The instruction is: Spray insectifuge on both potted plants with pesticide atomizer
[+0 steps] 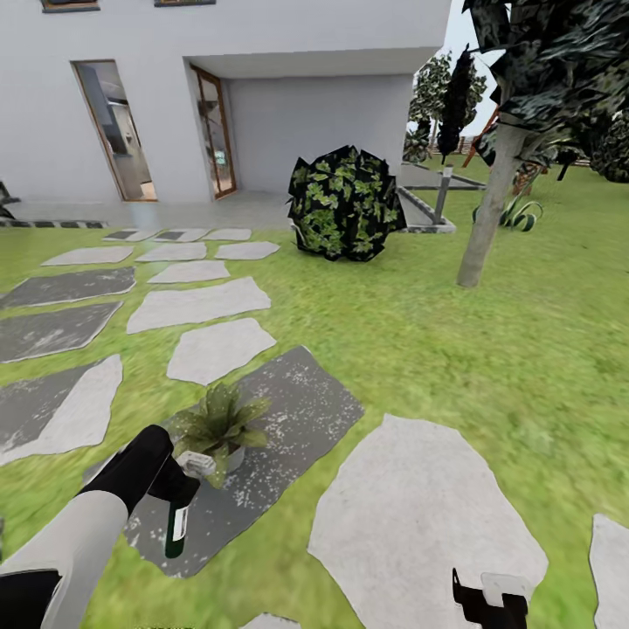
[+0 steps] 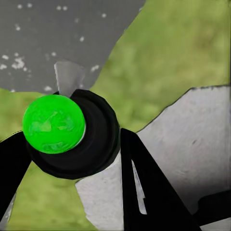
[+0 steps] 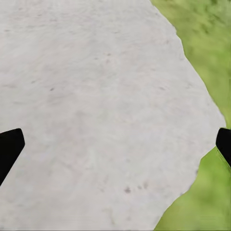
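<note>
Between the fingers of the left gripper (image 2: 72, 159) sits the pesticide atomizer (image 1: 180, 517), pinched by its dark body and hanging just beside the potted plant (image 1: 220, 425) on a dark stepping stone (image 1: 301, 411). Its nozzle seems aimed at the leaves, though that is hard to confirm. Pickup is done; spraying both plants is left, and a second is not in sight. The right gripper (image 3: 115, 144) is spread, empty, above a pale stone (image 3: 96, 96). Open lawn (image 1: 454, 341) leaves room ahead; a bush (image 1: 345, 203) and tree trunk (image 1: 487, 214) stand well apart.

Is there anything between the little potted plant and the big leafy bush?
Only ground, seen in the head view: from the potted plant, dark and pale stepping stones, then grass up to the bush.
</note>
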Motion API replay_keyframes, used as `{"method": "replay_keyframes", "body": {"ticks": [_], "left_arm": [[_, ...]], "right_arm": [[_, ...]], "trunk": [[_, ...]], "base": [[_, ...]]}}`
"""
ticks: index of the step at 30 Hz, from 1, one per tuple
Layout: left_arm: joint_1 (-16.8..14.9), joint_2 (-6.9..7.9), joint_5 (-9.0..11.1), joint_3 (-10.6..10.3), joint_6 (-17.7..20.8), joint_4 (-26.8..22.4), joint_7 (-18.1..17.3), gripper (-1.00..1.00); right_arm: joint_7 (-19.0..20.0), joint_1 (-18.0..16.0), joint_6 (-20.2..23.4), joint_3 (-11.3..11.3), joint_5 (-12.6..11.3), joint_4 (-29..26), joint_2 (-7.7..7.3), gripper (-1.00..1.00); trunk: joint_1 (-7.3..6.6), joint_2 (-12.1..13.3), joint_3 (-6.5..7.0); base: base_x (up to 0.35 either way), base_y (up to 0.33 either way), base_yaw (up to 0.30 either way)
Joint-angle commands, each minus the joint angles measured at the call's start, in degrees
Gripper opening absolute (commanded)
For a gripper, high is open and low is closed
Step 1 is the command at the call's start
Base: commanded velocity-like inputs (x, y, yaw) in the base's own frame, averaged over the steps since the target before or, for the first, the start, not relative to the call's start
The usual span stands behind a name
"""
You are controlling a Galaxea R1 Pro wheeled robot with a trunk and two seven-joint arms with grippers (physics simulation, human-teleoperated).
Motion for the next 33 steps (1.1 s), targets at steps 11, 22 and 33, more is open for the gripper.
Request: {"method": "replay_keyframes", "body": {"ticks": [11, 22, 33], "left_arm": [[0.0, -0.09, -0.6, 0.3, 0.2, -0.1, -0.6, -1.00], [0.0, -0.02, -0.6, 0.3, 0.2, -0.2, -0.6, -1.00], [-0.1, -0.02, -0.6, 0.1, 0.3, -0.2, -0.6, -1.00]], "right_arm": [[-0.3, 0.0, -0.1, -0.3, 0.6, 0.1, 0.01, 1.00], [-0.3, 0.0, -0.1, -0.3, 0.6, 0.1, 0.01, 1.00], [-0.3, 0.0, -0.1, -0.3, 0.6, 0.1, 0.01, 1.00]], "trunk": [[0.00, 0.0, -0.05], [0.00, 0.0, -0.05], [0.00, 0.0, -0.05]], "base": [[0.094, -0.270, 0.133], [0.096, -0.270, 0.021], [0.117, -0.266, 0.251]]}}
